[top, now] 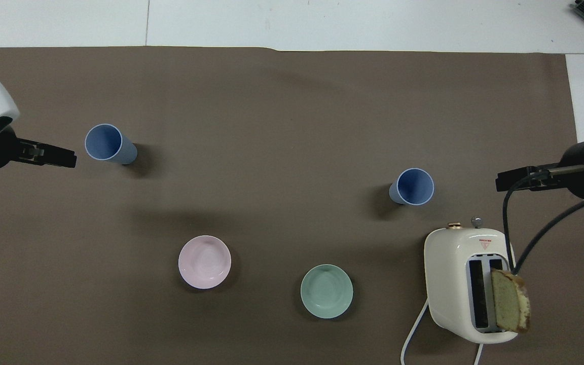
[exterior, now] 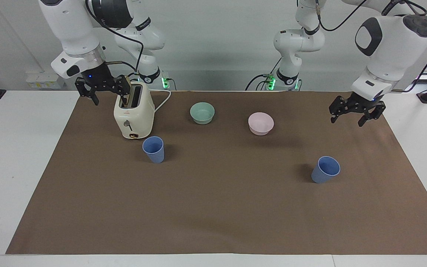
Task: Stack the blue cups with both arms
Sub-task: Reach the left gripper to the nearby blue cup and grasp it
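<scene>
— Right, item one: the blue cups?
— Two, both upright on the brown mat (exterior: 213, 207) that covers the bench (exterior: 9, 148). One blue cup (exterior: 154, 149) stands just beside the cream toaster (exterior: 133, 115), farther from the robots than it, toward the right arm's end. The other blue cup (exterior: 325, 169) stands well apart from the first, toward the left arm's end, also farther from the robots than the bowls. Neither is touched.

— Grippers?
— Left gripper (exterior: 357, 112): in the air over the mat at the left arm's end, near the second cup, fingers spread apart, nothing between them. In the overhead view it (top: 51, 156) shows just beside that cup's (top: 109, 144) rim. Right gripper (exterior: 102, 88): up beside the toaster's top, at the right arm's end; fingers parted, holding nothing.

— Other entries?
— Mint-green bowl (exterior: 202, 112) and pink bowl (exterior: 260, 123), side by side though apart, nearer to the robots than both cups. Toaster (top: 468, 284) with a white cord and one slice of bread (top: 510, 300) standing tilted in a slot, seen from overhead. First cup from overhead (top: 412, 187): open mouth up, empty.
</scene>
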Robot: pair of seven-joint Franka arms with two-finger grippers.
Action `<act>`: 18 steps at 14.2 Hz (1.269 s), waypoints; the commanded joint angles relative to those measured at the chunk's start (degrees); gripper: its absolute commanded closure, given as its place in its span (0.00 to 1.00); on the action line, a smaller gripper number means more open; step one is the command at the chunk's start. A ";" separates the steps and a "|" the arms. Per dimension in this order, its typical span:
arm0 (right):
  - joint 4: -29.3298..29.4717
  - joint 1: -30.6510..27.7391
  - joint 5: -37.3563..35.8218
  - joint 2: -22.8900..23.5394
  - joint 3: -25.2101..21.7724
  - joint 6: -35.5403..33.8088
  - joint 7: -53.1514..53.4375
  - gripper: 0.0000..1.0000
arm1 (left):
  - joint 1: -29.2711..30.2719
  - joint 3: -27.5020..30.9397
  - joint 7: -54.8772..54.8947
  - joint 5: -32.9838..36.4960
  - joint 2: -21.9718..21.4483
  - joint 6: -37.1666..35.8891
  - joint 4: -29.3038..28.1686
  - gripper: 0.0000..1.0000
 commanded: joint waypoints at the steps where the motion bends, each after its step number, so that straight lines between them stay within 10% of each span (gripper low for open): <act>1: -1.05 -0.75 -0.86 -0.93 0.37 0.26 -1.71 0.00 | -0.51 0.37 -0.50 -0.44 -0.19 6.47 -5.11 0.00; 14: -1.05 -0.75 -0.86 -0.93 0.37 0.26 -1.71 0.00 | 2.21 0.37 0.12 -2.10 14.22 25.03 -5.12 0.02; 16: -1.05 -0.75 -0.86 -0.93 0.37 0.26 -1.71 0.00 | 2.39 0.37 0.12 -3.87 15.11 25.47 -5.20 0.15; 18: -1.05 -0.75 -0.86 -0.93 0.37 0.26 -1.71 0.00 | 2.39 0.37 0.47 -3.96 15.11 25.21 -5.20 0.60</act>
